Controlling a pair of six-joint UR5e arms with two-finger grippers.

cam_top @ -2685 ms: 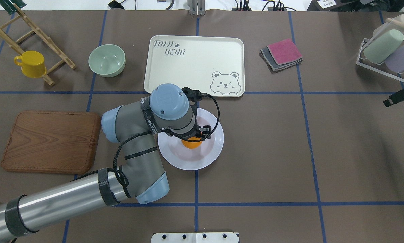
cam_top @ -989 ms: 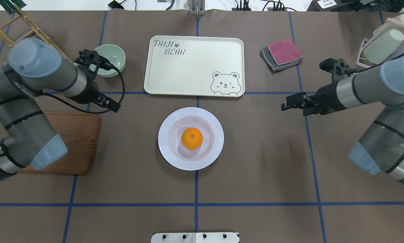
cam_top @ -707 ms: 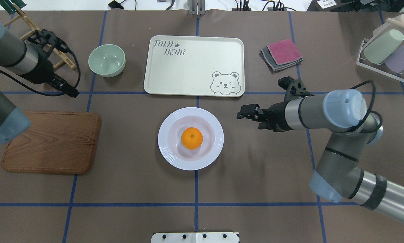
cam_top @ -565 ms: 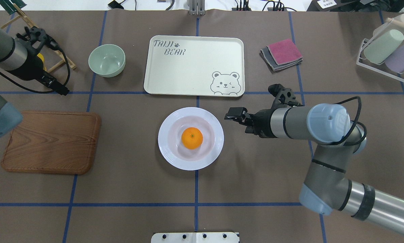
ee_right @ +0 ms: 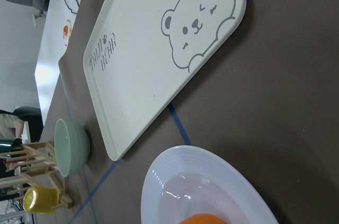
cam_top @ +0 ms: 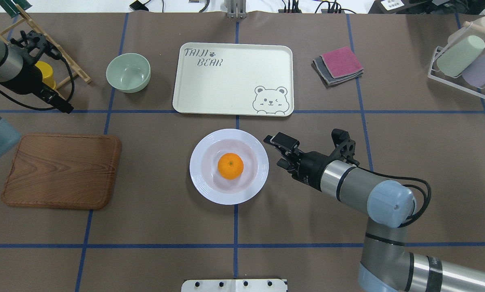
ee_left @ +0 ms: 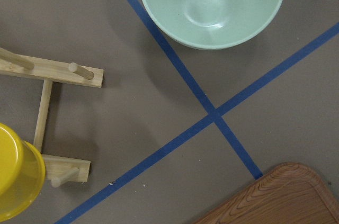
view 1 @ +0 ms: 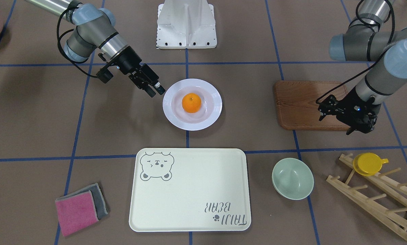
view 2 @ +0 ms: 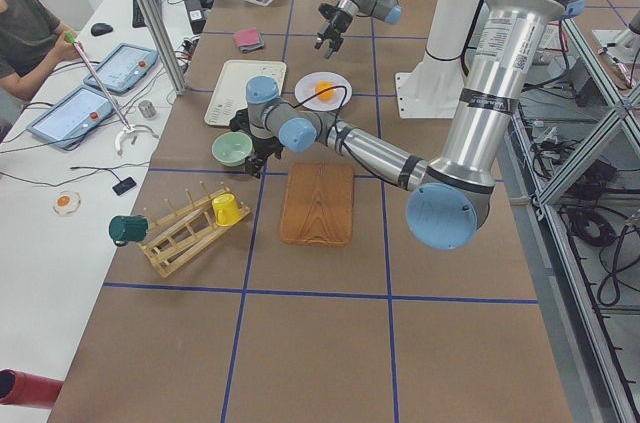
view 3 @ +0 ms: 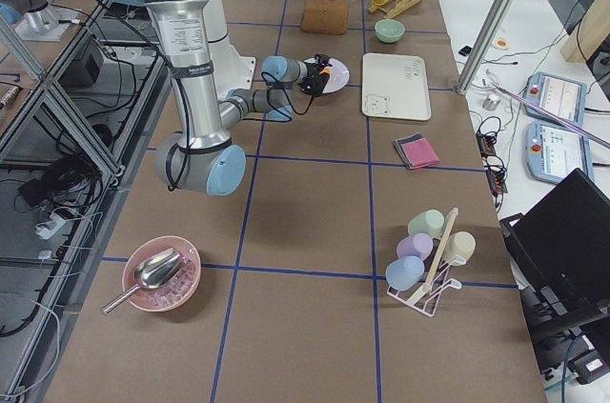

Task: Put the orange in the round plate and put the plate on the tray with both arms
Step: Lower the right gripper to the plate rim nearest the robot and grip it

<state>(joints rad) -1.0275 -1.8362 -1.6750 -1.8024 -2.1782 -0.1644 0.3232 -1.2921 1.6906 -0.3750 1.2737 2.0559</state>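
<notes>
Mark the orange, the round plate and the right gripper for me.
orange [cam_top: 230,166], overhead exterior view, middle of the fruit.
round plate [cam_top: 204,188], overhead exterior view, bare ridged rim.
right gripper [cam_top: 273,151], overhead exterior view, midway between fingertips.

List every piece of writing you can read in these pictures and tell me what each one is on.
"TAIJI BEAR", with a small paw print after TAIJI: printed in grey on the tray, in the corner opposite the bear drawing.
Label on the right arm's upright tube: too small to read.
No other writing can be read.
</notes>
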